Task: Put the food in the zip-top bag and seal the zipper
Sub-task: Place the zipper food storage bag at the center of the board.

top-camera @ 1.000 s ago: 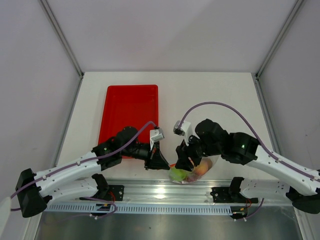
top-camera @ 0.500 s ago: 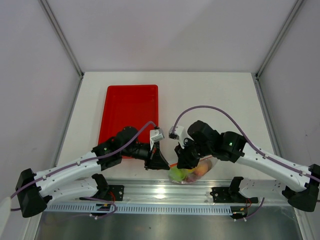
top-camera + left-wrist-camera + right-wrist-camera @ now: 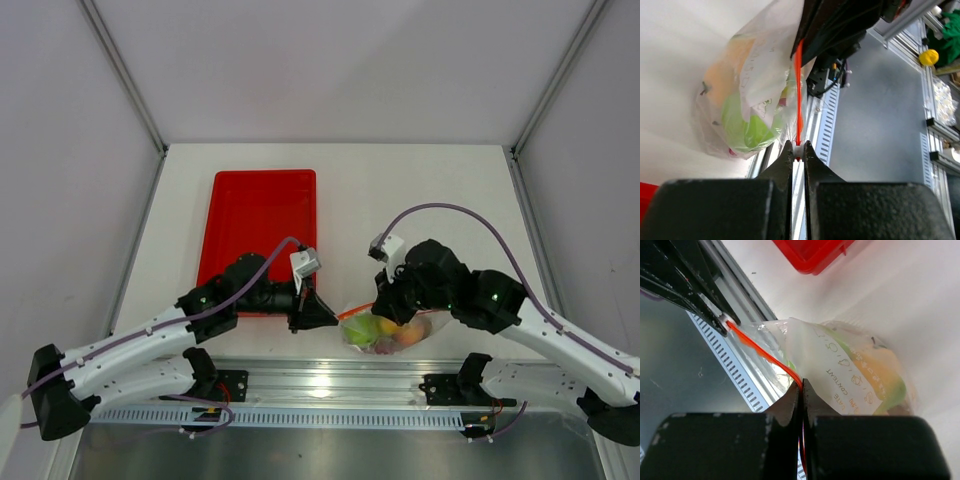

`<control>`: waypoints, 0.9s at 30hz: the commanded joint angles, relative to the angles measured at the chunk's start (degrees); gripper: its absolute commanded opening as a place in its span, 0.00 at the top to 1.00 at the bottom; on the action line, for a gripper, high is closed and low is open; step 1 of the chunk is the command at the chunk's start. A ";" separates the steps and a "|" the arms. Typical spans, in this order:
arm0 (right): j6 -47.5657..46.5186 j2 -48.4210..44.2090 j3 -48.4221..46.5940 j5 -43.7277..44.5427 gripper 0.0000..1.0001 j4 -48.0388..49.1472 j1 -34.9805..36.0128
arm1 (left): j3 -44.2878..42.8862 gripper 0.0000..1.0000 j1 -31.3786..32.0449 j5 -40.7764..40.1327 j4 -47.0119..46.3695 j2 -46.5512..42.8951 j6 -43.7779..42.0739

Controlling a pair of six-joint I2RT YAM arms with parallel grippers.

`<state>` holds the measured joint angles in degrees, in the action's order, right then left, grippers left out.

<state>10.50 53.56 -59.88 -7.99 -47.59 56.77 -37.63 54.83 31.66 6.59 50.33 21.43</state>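
Observation:
The clear zip-top bag (image 3: pixel 388 332) hangs at the table's near edge between my two grippers. The food (image 3: pixel 366 328) is inside it: a green fruit, an orange one (image 3: pixel 408 334) and a bit of dark red. The orange-red zipper (image 3: pixel 350 312) is stretched taut along the bag's mouth. My left gripper (image 3: pixel 326 318) is shut on the zipper's left end (image 3: pixel 799 100), at a small white piece between its tips (image 3: pixel 798 150). My right gripper (image 3: pixel 386 302) is shut on the zipper (image 3: pixel 765 356) further along, its tips (image 3: pixel 801 385) pinching the strip beside the bag's white label (image 3: pixel 840 370).
The red tray (image 3: pixel 258 215) lies at the back left of the white table, with nothing showing in it. The aluminium rail (image 3: pixel 330 385) with the arm mounts runs just below the bag. In the right wrist view the tray's corner (image 3: pixel 815 252) is at the top.
My right gripper has shut on the zipper and shifted right along it. The bag has moved slightly right and up. The left gripper has kept its grip, drifting a little towards the back of the table.

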 commanded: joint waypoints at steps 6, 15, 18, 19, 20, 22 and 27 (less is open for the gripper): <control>1.36 -2.41 -0.16 3.34 1.00 0.74 -3.42 | -0.95 0.90 -0.25 -4.59 3.87 -3.48 0.37; 3.82 2.42 -0.50 2.10 1.00 4.61 -5.70 | -0.79 0.01 -0.25 -16.17 3.61 -7.34 2.56; 4.53 6.28 -3.66 -0.43 1.00 5.14 -13.67 | 1.67 0.01 -0.25 -21.19 2.21 -14.18 3.61; 4.53 7.60 -4.28 -1.49 1.00 5.49 -15.53 | 2.64 0.01 -0.25 -21.37 1.76 -15.25 3.79; 4.44 8.83 -4.98 -2.29 1.00 5.67 -17.21 | 3.08 0.00 -0.25 -21.46 1.50 -16.21 3.97; 3.83 13.22 -6.65 -5.54 1.00 6.37 -22.02 | 4.14 0.00 -0.25 -21.55 1.58 -17.71 4.32; 3.30 24.10 -11.40 -9.32 1.00 9.17 -31.18 | 6.25 0.01 -0.25 -19.89 -0.34 -19.21 6.33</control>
<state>13.91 73.52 -67.88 -14.04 -42.09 29.80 -33.06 54.81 12.14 8.27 31.09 25.41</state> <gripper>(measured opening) 0.007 0.994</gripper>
